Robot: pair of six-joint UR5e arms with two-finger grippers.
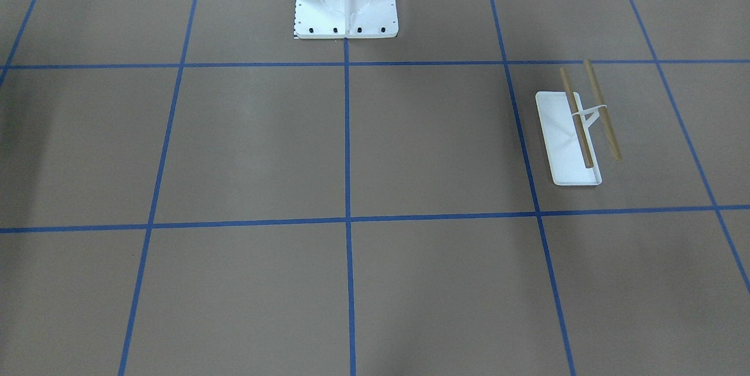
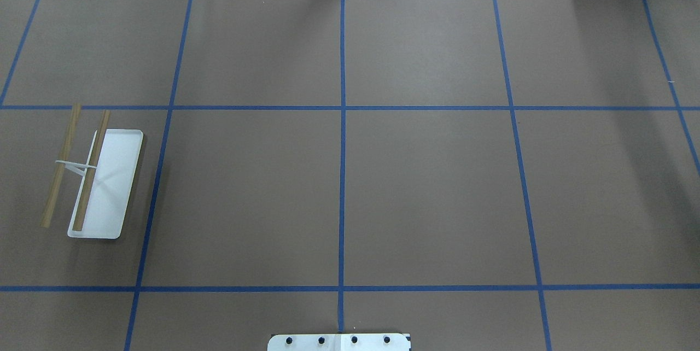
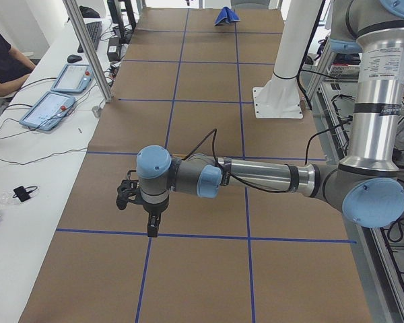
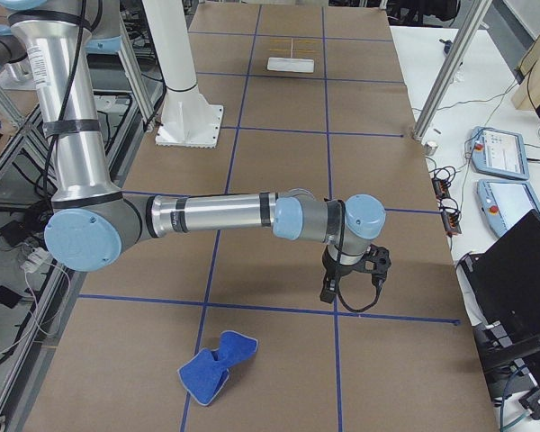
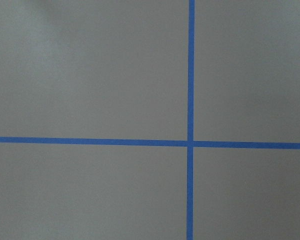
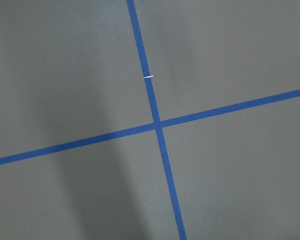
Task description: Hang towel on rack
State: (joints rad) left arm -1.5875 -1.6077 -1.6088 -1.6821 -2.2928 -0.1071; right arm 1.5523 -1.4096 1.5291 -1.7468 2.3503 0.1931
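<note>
The rack [image 1: 562,136] stands on the brown table on my left side, with a white tray base and two tan rods; it also shows in the overhead view [image 2: 117,170] and far off in the exterior right view [image 4: 290,56]. The towel [image 4: 214,364], royal blue and crumpled, lies on the table at my right end, small in the exterior left view [image 3: 226,15]. It is outside the overhead and front views. My left gripper [image 3: 151,227] and right gripper [image 4: 328,290] hang above bare table, far from both. I cannot tell whether they are open or shut.
The white bolted pedestal [image 1: 345,1] stands at the robot's edge of the table [image 2: 339,341]. Blue tape lines grid the brown table. An operator [image 3: 0,60] and tablets [image 3: 54,101] are at a side desk.
</note>
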